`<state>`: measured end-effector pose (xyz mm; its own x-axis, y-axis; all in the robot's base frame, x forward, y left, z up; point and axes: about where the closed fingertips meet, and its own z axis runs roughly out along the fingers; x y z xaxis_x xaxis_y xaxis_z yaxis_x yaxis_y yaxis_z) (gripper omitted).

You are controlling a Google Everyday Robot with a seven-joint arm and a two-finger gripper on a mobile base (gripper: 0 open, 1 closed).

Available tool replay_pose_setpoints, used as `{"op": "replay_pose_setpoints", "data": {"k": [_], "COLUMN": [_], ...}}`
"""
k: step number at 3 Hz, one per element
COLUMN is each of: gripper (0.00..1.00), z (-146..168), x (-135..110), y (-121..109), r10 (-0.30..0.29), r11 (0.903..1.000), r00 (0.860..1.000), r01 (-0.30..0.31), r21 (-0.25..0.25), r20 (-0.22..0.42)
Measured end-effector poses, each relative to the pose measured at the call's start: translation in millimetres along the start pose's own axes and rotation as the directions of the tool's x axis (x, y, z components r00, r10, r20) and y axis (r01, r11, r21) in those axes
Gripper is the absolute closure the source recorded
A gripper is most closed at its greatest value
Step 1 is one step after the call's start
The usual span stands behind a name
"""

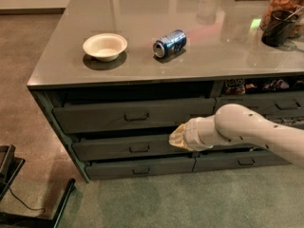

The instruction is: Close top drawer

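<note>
The top drawer point(95, 118) is the wide dark grey drawer under the left part of the countertop, with a small bar handle point(137, 117) at its centre. Its front stands slightly out from the cabinet, with a dark gap above it. My gripper point(175, 137) is at the end of the white arm point(247, 129), which comes in from the right. It sits in front of the cabinet, below and right of the handle, at the level of the gap between the top drawer and the one under it. Its tip is in view.
A white bowl point(105, 46) and a blue soda can point(169, 42) on its side lie on the grey countertop point(57, 70). Dark containers point(279, 26) stand at the right. Shallower drawers point(137, 149) lie below, narrower ones point(266, 106) to the right. A black frame point(33, 208) stands on the floor at lower left.
</note>
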<state>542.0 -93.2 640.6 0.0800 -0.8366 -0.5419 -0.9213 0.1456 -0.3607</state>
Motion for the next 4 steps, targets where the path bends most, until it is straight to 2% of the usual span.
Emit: {"op": "replay_pose_setpoints", "data": {"k": [1,4], "gripper": [0.81,0.12], "z": [-2.6,-2.6], "x": [-1.1,-1.1], "y": [3.4,3.4], "r10": [-0.001,-0.001], "r11": [1.0000,1.0000], "r00": [1.000,1.000], "r01": [0.001,0.001], "r21": [-0.003,-0.003], "r20": [-0.004,-0.004]}}
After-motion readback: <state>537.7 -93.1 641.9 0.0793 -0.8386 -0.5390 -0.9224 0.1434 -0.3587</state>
